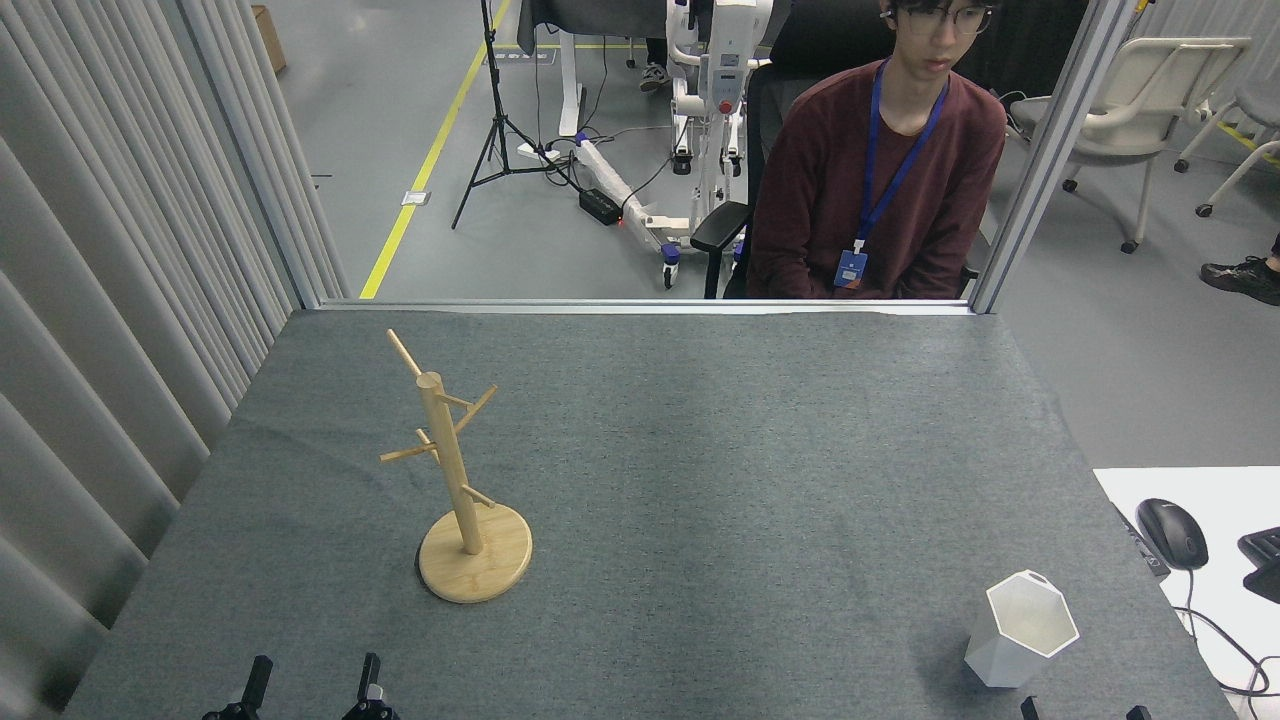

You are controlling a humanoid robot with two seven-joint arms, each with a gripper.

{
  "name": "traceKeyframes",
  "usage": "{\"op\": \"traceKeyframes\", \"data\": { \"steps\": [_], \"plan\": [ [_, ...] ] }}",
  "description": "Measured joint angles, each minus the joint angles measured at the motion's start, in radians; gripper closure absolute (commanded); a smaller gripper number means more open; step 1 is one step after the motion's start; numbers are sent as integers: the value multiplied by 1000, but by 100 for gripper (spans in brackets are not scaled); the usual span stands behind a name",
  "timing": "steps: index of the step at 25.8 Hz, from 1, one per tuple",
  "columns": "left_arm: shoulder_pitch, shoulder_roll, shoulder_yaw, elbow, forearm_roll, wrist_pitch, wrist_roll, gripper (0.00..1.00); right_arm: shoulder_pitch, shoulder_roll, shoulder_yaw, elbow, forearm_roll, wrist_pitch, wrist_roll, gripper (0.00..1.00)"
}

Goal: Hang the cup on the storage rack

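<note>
Item: one white matte hexagonal cup [1022, 630], faceted and tapering to its base, is set upright near the front right corner of the grey felt-covered table [700, 450], its small loop handle [1038, 577] at the far rim. Item: one light bamboo storage rack [462, 480], made up of a round disc base, an upright post and thin angled pegs, is placed on the left half of the table, well apart from the cup; nothing is hung on it. Left gripper [310, 690]: two dark fingers are seen spread apart at the front edge, below the rack base, with nothing held. Right gripper [1082, 711]: only two dark tips are seen at the bottom edge just below the cup; they appear parted, and nothing is held. Risks, as judged: the light cup could be tipped or pushed toward the nearby right table edge by a badly centred approach; the small loop could be missed on a thin peg; the rack could be knocked over by a sideways push. Open room: a wide bare stretch of felt lies between cup and rack. A seated person in a maroon sweater [880, 180] is noted beyond the far edge, and a black mouse [1172, 532] on a white desk to the right.
</note>
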Motion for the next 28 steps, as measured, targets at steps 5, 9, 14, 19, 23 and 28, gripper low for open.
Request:
{"op": "traceKeyframes", "data": {
  "steps": [5, 9, 14, 19, 23, 28],
  "plan": [
    [0, 0, 1, 4, 0, 0, 15, 1, -97, -83, 5, 113, 47, -4, 1, 1],
    [0, 0, 1, 8, -1, 1, 18, 1, -153, -124, 8, 179, 57, -10, 2, 1],
    [0, 0, 4, 12, -1, 2, 25, 1, -176, -142, 40, 210, 63, -11, 6, 1],
    [0, 1, 13, 13, -1, 2, 26, 1, -179, -144, 65, 217, 66, -11, 0, 1],
    [0, 1, 17, 13, -2, 2, 27, 1, -194, -144, 85, 227, 69, -6, -3, 1],
    [0, 1, 20, 13, -2, 1, 34, 1, -220, -144, 110, 260, 93, -1, -6, 1]
  ]
}}
